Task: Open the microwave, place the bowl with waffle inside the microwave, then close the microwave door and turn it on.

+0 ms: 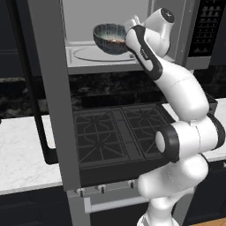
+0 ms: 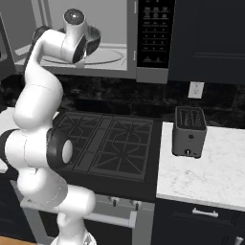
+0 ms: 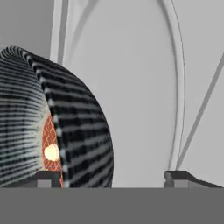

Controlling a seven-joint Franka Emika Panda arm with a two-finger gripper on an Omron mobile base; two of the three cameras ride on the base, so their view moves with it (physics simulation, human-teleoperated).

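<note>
End effector (image 3: 113, 178) fingers straddle the bowl's (image 1: 109, 37) wall, open around it, and we judge the bowl with waffle (image 3: 50, 151) is inside the microwave (image 1: 110, 55), above the turntable; backing away, door-closing and switching on remain.

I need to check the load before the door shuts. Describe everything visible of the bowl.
The bowl is round and dark grey-blue, with fine pale streaks down its outside and inside. It is tilted inside the open microwave, above the glass turntable and not resting on it as far as the left base view shows. The waffle, orange-red and gridded with a pale yellow spot, lies inside it. The gripper is open around the bowl's rim: one fingertip inside, one outside.
</note>
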